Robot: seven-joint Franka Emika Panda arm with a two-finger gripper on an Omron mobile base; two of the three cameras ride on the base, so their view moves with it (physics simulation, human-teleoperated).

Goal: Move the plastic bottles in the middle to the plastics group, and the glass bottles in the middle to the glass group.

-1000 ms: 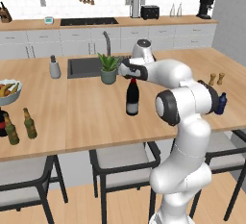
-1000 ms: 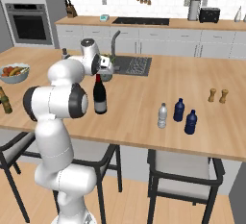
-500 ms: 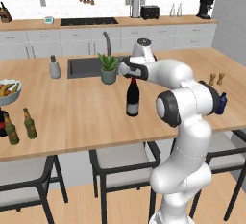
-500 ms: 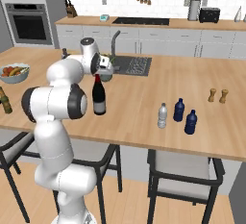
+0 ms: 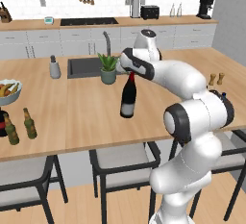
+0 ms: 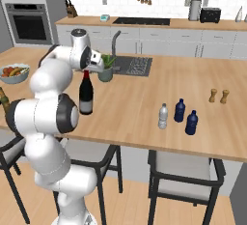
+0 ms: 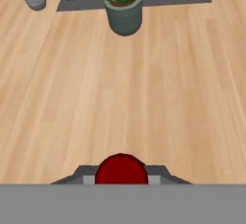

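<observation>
Gripper pinching red neck of wine bottle, I think; fingers mostly hidden in hand cam, red cap sits btwn them. Change vs 1 s ago: bottle shifted a little left mid-island, arm moved. So move left has started. Glass group far left by fruit bowl.

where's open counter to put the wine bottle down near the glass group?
Bare wood runs between the wine bottle and the beer bottles at the counter's left end, bordered behind by the sink and potted plant. It gets crowded by the fruit bowl and beer bottles. The claw grips the wine bottle's neck.
</observation>
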